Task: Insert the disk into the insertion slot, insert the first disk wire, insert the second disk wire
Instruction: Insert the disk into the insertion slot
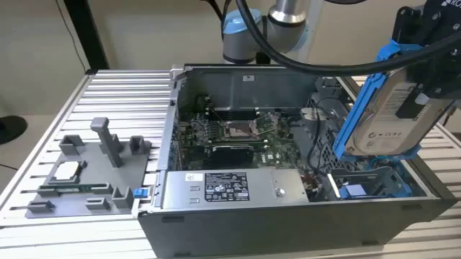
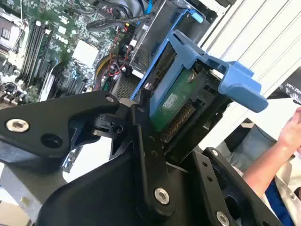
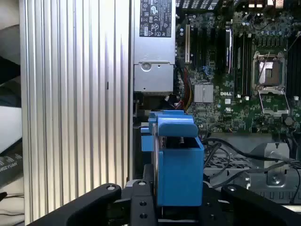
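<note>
My gripper (image 1: 412,102) is shut on the disk (image 1: 392,121), a silver drive with a white label in a bright blue caddy. It hangs tilted above the open computer case (image 1: 288,216), at the exterior view's right. Directly below it lies the insertion slot (image 1: 368,186), a bay with blue rails in the grey cage. In the second wrist view the disk's green underside (image 2: 173,104) sits between black fingers (image 2: 141,110). The first wrist view has the caddy's blue end (image 3: 178,162) upright between the fingers. Black cables (image 1: 314,141) run beside the bay; I cannot tell which are the disk wires.
A grey labelled power-supply box (image 1: 229,189) lies along the case's front wall, with the motherboard (image 1: 234,137) behind it. A grey fixture tray (image 1: 83,181) with small parts stands on the ribbed table at the exterior view's left. A person's hand (image 2: 290,128) is near the table edge.
</note>
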